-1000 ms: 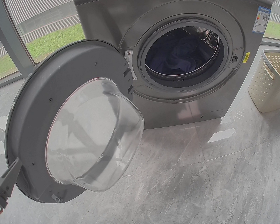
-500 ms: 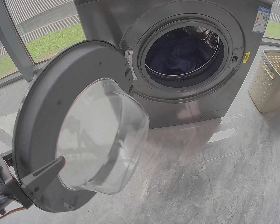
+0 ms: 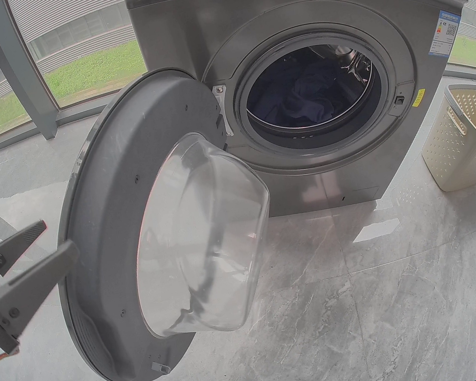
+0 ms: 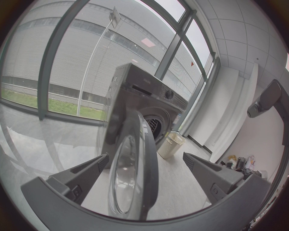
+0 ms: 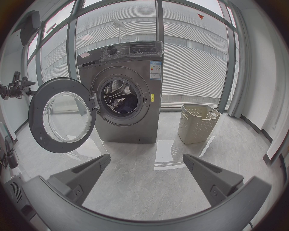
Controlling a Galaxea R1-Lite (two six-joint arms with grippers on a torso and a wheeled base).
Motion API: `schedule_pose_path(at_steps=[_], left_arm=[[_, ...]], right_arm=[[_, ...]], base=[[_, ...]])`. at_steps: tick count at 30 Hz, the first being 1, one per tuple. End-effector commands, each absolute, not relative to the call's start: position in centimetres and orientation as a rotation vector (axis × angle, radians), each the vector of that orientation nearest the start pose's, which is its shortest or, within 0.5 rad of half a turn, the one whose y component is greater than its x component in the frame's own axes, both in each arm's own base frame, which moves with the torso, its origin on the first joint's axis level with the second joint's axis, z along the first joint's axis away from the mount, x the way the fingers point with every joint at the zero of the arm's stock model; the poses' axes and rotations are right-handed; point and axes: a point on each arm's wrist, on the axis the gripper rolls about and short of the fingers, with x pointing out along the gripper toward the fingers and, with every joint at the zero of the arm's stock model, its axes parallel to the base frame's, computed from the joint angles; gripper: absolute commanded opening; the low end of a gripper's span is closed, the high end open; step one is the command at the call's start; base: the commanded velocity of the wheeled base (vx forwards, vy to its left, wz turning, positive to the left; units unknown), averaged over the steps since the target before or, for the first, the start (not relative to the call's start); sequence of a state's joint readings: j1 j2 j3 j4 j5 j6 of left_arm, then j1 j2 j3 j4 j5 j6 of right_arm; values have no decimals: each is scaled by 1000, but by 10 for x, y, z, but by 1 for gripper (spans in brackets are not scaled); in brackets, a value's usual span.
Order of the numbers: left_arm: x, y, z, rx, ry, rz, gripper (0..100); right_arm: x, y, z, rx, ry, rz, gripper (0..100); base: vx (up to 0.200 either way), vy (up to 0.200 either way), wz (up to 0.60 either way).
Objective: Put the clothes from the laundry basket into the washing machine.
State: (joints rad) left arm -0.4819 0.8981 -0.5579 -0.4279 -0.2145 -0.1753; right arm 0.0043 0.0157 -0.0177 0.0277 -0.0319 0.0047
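The door (image 3: 113,231) has been swung further shut by the left tool (image 3: 58,237) — held wide open, astride the rim (image 3: 72,303). Dark clothes (image 3: 305,91) are seen inside the drum (image 3: 348,57); the push should probably be kept even until the latch (image 3: 397,100) is caught.

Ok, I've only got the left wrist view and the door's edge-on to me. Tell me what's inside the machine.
Observer: Dark blue clothes lie inside the washing machine, seen through its open mouth.
Operator: Now the basket. Give me its inside.
Observer: The laundry basket stands upright; what shows of its inside in the right wrist view holds no clothes.
Operator: Report the right gripper.
Observer: The right gripper is open and holds nothing, well back from the machine and facing it.
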Motion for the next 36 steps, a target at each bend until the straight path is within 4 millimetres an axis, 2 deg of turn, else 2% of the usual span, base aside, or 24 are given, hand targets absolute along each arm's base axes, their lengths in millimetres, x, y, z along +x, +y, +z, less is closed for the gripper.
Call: schedule_pose_path(at_steps=[1, 4, 8, 16, 21, 25, 33, 36], left_arm=[[73, -34, 269, -184, -136, -607, 100], [74, -29, 265, -176, -128, -543, 100], [86, -22, 251, -140, -34, -427, 100], [97, -25, 231, -76, 54, -439, 100], [95, -41, 228, -66, 81, -617, 100], [98, -51, 225, -63, 114, -680, 100], [120, -69, 218, -47, 192, -716, 100], [130, -79, 222, -51, 179, -746, 100]], right_arm=[[-24, -1, 76, 4, 18, -28, 100], [-24, -1, 76, 4, 18, -28, 100], [-24, -1, 76, 4, 18, -28, 100], [-24, -1, 76, 4, 18, -26, 100], [-24, -1, 76, 4, 18, -28, 100], [-24, -1, 76, 4, 18, -26, 100], [-24, -1, 76, 4, 18, -28, 100], [-24, -1, 76, 4, 18, -28, 100]], base=[[0, 0, 0], [0, 0, 0], [0, 0, 0], [0, 0, 0], [0, 0, 0], [0, 0, 0], [0, 0, 0], [0, 0, 0]])
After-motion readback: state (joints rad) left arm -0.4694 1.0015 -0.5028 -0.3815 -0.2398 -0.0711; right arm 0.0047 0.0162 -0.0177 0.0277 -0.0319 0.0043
